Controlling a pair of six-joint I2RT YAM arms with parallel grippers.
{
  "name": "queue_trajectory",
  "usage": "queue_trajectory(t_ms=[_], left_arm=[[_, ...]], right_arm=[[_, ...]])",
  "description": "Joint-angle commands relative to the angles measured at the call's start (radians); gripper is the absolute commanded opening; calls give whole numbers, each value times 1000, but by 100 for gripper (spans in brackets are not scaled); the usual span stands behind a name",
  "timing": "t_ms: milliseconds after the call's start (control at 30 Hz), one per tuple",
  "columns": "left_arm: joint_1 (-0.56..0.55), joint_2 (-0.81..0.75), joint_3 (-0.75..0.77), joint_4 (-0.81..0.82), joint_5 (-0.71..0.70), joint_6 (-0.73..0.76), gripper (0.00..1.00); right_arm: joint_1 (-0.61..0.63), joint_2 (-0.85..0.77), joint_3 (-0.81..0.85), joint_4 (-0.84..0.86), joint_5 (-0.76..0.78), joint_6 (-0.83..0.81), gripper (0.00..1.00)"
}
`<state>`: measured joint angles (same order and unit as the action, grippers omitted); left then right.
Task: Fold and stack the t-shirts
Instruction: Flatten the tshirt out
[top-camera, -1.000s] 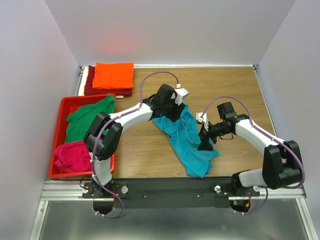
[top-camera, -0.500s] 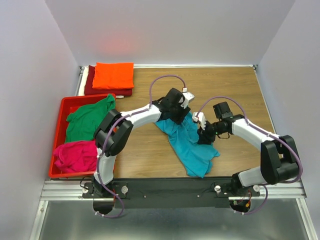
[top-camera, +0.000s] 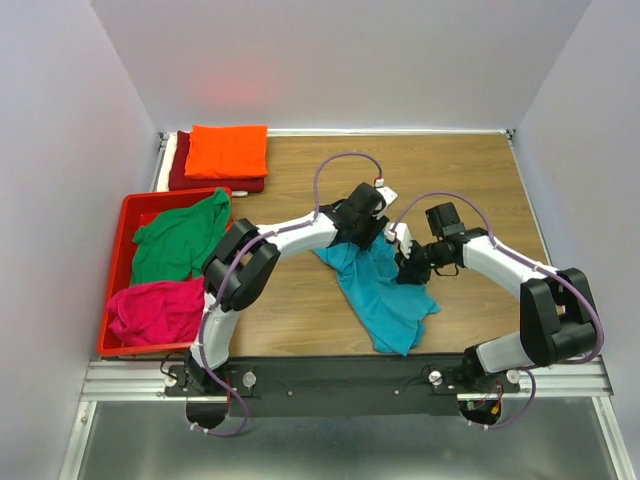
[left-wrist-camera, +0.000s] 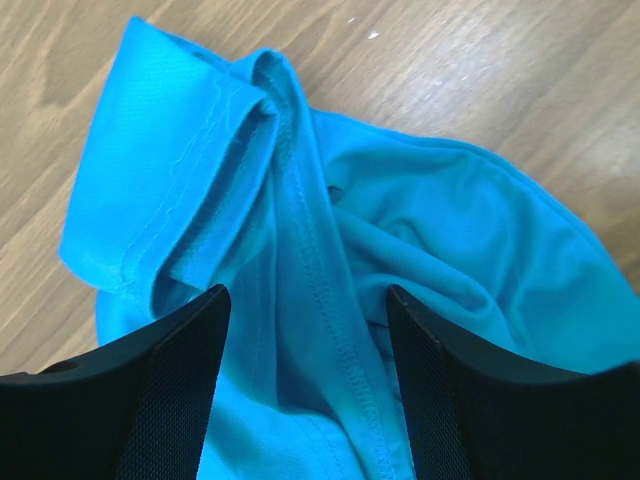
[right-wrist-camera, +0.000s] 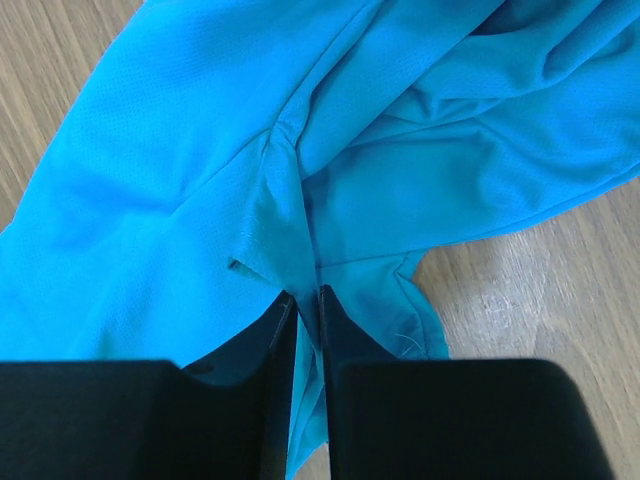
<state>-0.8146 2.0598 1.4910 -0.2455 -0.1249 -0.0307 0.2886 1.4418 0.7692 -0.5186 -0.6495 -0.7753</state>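
Turquoise t-shirt (top-camera: 385, 300), crumpled, lies near the middle of the wooden worktop (top-camera: 470, 180), between my two arms.

Top view: my left pincer (top-camera: 368, 236) is down over the far end of the shirt. My right pincer (top-camera: 403, 268) is at the shirt's right edge, just beside the left one. A red crate (top-camera: 110, 345) stands at the left side of the worktop and holds a green t-shirt (top-camera: 175, 245) and a magenta t-shirt (top-camera: 150, 310), both unfolded. Beyond the crate, an orange t-shirt (top-camera: 228, 150) lies folded on top of a dark red t-shirt (top-camera: 190, 180).

Left wrist view: the left pincer (left-wrist-camera: 305, 300) stands wide. A stitched seam ridge of the turquoise t-shirt (left-wrist-camera: 440, 230) runs up through the gap between its fingers (left-wrist-camera: 170, 400), and a hemmed sleeve lies flat on the wood at the left.

Right wrist view: the right pincer (right-wrist-camera: 305, 305) is narrow, its fingers (right-wrist-camera: 275, 400) nipping a thin raised fold of the turquoise t-shirt (right-wrist-camera: 160, 180). Creases fan out from that fold across the cloth.
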Motion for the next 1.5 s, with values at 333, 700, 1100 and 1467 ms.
queue_trajectory(t_ms=[333,700,1100,1467], left_arm=[[-14,5,-11,-23,-127,0,54],[-12,-52,0,-63,-99,6,52],[-1,-81,-18,-98,-97,22,54],[-3,-84,-21,-86,-4,12,57]], right_arm=[[7,9,32,3,19,16,20],[7,9,35,0,25,19,15],[9,15,42,-3,30,31,1],[7,25,42,-3,33,31,1]])
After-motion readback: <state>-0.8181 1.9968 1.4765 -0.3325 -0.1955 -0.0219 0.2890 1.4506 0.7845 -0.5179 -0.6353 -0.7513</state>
